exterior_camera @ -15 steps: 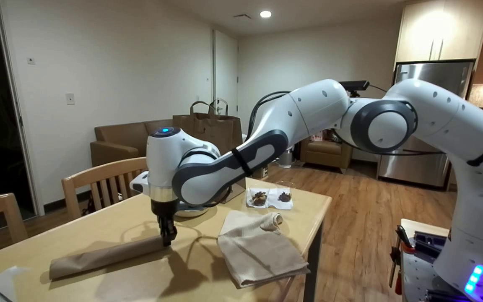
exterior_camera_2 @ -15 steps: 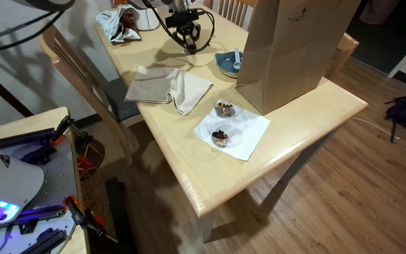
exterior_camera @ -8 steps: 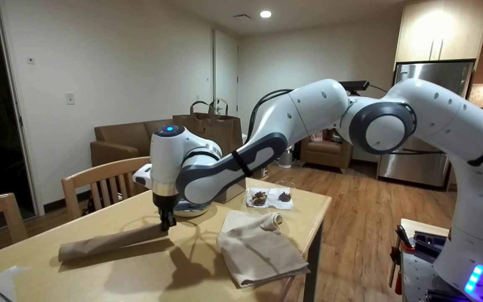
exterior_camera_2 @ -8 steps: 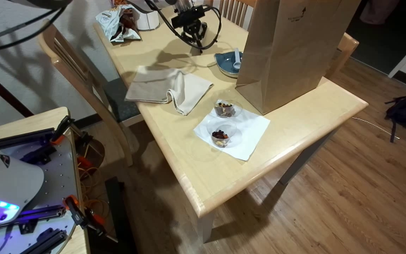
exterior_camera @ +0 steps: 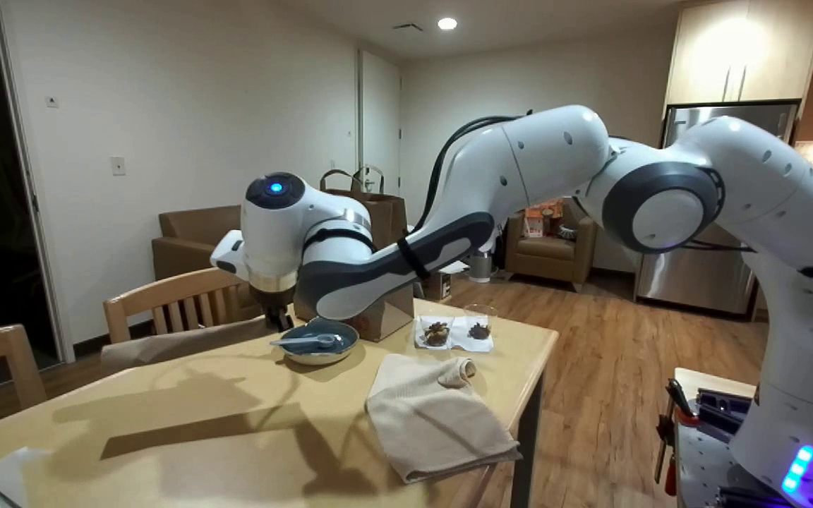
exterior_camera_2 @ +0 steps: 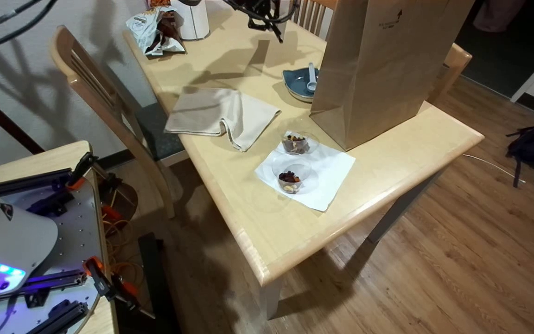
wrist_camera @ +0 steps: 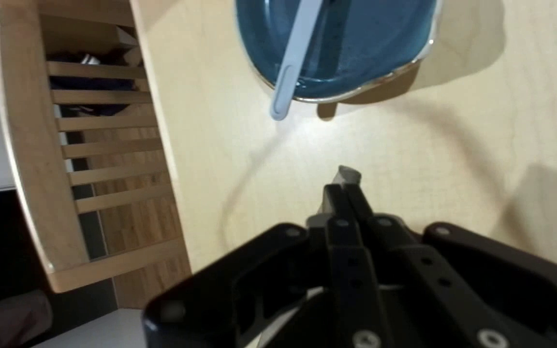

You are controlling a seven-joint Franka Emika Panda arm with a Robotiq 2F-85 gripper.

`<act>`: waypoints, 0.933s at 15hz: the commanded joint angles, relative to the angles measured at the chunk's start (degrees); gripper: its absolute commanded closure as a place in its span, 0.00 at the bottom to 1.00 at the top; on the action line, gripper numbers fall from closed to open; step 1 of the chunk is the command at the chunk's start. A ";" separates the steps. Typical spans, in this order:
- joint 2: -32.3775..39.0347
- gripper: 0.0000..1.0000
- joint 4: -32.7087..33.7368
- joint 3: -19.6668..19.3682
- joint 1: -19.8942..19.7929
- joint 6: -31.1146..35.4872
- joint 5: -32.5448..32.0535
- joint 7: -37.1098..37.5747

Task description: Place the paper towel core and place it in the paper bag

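The paper towel core [exterior_camera: 181, 345], a long brown tube, hangs above the table in an exterior view. My gripper [exterior_camera: 281, 323] is shut on its near end, and the tube stretches away sideways, sloping slightly down. In the wrist view a small tip of the core [wrist_camera: 348, 175] pokes out past the closed fingertips [wrist_camera: 335, 193]; the rest is mostly covered by the gripper. The tall brown paper bag [exterior_camera_2: 383, 69] stands upright on the table in both exterior views. My arm hides part of the bag [exterior_camera: 387, 220] behind it.
A blue bowl [wrist_camera: 370, 48] with a pale spoon [wrist_camera: 293, 67] sits between gripper and bag. A beige napkin [exterior_camera: 442, 423] lies folded nearby. Two clear cups of snacks stand on a white paper napkin [exterior_camera_2: 332, 185]. A snack bag [exterior_camera_2: 149, 30] is at the far table end.
My gripper has closed on the core's end and risen, lifting the core off the table. The core's shadow now lies apart from it on the tabletop.
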 commanded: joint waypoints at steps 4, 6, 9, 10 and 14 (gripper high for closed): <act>-5.70 0.99 -1.47 -10.33 8.50 -6.09 -9.17 5.21; -7.28 0.99 -1.77 -14.72 11.39 -7.08 -12.93 8.12; -9.90 0.99 -2.95 -20.51 15.38 -8.27 -17.93 12.24; -10.60 0.99 -3.70 -22.47 16.72 -8.19 -19.71 14.02; -9.76 0.98 -1.29 -23.05 16.30 -7.71 -18.67 12.69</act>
